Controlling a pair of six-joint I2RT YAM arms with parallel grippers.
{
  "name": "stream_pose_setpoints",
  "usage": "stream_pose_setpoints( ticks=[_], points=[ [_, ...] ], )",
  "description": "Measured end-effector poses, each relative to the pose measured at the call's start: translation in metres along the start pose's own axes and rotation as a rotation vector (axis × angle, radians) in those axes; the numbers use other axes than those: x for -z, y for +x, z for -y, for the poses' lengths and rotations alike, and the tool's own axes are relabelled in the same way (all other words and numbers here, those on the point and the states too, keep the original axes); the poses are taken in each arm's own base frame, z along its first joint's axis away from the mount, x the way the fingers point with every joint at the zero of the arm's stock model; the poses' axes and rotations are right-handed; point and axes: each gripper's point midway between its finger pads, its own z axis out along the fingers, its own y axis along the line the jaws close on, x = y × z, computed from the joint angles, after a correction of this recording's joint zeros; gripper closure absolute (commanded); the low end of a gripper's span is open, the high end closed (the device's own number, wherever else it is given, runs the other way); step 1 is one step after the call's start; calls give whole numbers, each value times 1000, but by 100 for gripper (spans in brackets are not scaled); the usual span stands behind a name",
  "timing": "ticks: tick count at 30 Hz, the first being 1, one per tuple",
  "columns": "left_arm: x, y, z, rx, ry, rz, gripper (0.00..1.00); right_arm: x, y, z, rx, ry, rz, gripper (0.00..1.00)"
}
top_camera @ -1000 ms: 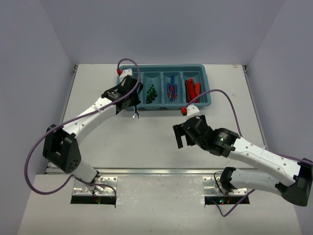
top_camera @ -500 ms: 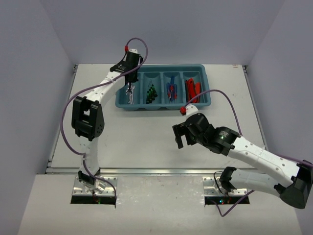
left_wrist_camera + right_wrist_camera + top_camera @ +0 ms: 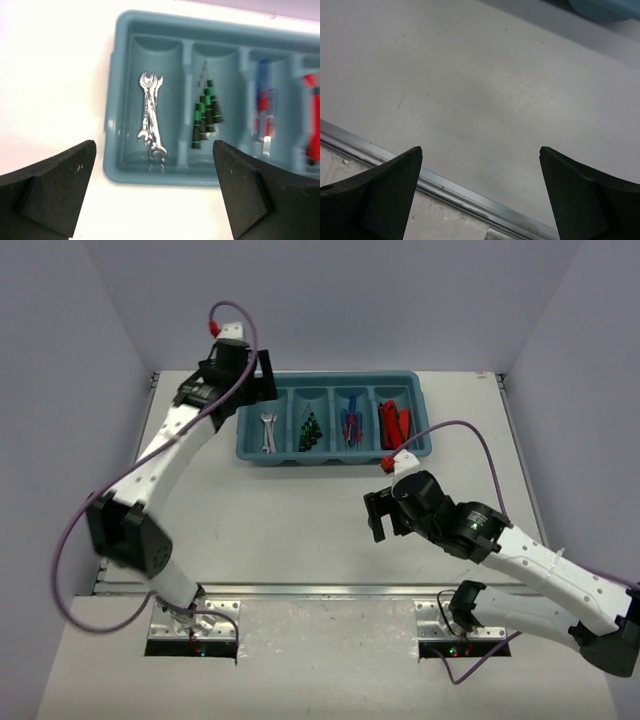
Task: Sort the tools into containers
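The teal tray (image 3: 334, 456) stands at the back of the table with four long containers side by side. Silver wrenches (image 3: 268, 430) lie in the leftmost one, then green-black drivers (image 3: 309, 429), blue screwdrivers (image 3: 350, 427) and red knives (image 3: 393, 422). My left gripper (image 3: 257, 390) hangs open above the tray's left end, holding nothing. In its wrist view the wrenches (image 3: 151, 116) and drivers (image 3: 205, 112) lie below the open left gripper (image 3: 154, 145). My right gripper (image 3: 385, 516) is open and empty over bare table in front of the tray; the right gripper (image 3: 480, 148) shows tabletop and the metal rail between its fingers.
A metal rail (image 3: 450, 190) runs along the table's near edge, below the right gripper. The tray's corner (image 3: 600, 7) shows at the top of the right wrist view. Grey walls close in the table on three sides.
The left gripper carried a wrench from the table in front of the tray to the leftmost compartment, opened and drew back up and left. The right arm shifted slightly right.
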Motion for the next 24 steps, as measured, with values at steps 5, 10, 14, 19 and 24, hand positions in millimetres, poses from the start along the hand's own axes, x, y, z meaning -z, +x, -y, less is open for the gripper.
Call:
stream_pose_setpoints(
  ticks=[5,10,14,19,24],
  points=[
    [157,-21,-48,202,80,294,0,41,-32,29,-41,94,141,1],
    [204,38,-94,254,60,373,0,83,-52,61,-72,194,261,1],
    [174,100,-105,199,17,269,0,96,-43,85,-80,285,286,1],
    [160,148,-114,154,4,187,0,90,-14,100,-63,340,265,1],
    [172,130,-111,177,43,275,0,83,0,106,-49,372,245,1]
  ],
)
